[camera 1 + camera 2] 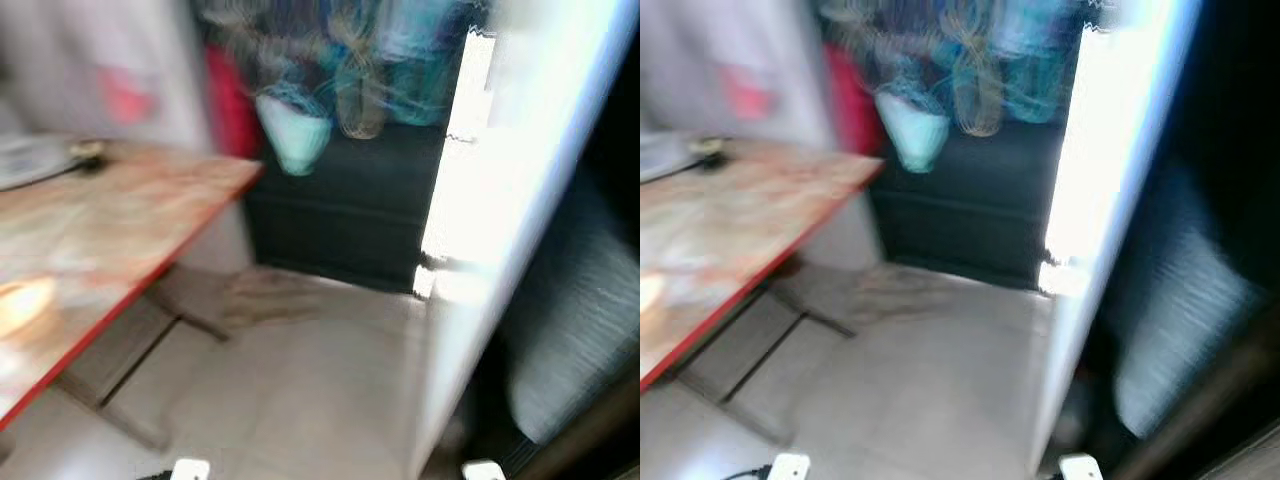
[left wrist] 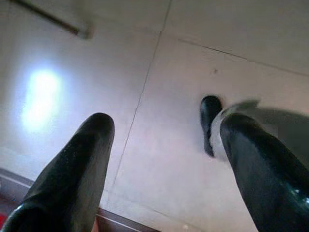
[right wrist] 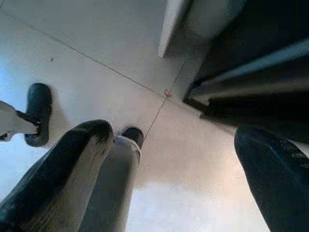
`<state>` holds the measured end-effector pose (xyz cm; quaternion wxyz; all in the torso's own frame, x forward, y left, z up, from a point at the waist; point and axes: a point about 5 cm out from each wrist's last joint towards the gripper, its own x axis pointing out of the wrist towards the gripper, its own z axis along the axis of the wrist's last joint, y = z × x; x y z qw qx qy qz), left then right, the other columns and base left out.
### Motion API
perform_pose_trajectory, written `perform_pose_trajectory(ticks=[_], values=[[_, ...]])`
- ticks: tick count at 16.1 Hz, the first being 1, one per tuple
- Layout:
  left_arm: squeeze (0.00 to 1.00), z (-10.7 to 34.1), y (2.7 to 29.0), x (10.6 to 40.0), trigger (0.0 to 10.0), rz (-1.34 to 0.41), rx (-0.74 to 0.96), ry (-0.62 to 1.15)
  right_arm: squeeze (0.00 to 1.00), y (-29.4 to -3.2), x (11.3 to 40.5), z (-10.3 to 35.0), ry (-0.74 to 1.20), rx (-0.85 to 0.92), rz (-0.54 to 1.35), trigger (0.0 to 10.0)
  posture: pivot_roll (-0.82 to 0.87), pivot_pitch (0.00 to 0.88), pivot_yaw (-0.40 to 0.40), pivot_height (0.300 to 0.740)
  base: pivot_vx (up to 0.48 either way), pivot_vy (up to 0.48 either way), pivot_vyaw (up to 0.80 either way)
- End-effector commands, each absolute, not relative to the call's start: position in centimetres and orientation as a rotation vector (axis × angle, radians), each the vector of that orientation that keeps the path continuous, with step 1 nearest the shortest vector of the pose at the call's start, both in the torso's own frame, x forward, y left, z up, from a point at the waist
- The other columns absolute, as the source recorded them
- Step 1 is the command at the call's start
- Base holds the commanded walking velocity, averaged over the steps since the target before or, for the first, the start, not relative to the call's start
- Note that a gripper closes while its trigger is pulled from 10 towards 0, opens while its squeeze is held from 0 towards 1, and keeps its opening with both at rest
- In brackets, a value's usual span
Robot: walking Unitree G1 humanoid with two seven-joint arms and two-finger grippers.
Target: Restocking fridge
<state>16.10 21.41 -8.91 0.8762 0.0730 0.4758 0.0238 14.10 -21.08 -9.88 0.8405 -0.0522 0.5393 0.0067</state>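
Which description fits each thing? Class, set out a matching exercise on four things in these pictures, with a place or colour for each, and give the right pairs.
Things
1. table
2. fridge door
3. left gripper
4. dark cabinet

Descriptions
A. white, standing on the robot's right
B. open, hanging above the tiled floor
C. red-edged, on the robot's left
D. ahead, under colourful hanging clutter

Pairs: 1-C, 2-A, 3-B, 4-D

Blurred head pair forward-down toward table [image 1: 120,215]; both wrist cameras facing floor [image 2: 193,58]
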Motion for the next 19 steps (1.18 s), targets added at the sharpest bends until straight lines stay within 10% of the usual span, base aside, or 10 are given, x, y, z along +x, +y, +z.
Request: perform_pose_trajectory(ticks=[1,19], values=[[0.0,-9.0,22.0,15.6,10.0,0.069,0.154,1.01,0.0,-20.2,14.6,-9.9,1.129,-0.105,0.045,10.0,-0.06,0.0,0.012,0.74,0.0,0.0,0.8],[0.0,-6.7,24.1,19.3,10.0,0.172,0.23,0.857,0.0,-20.1,14.5,-9.9,1.124,-0.1,0.058,10.0,-0.04,0.0,0.011,0.74,0.0,0.0,0.65]])
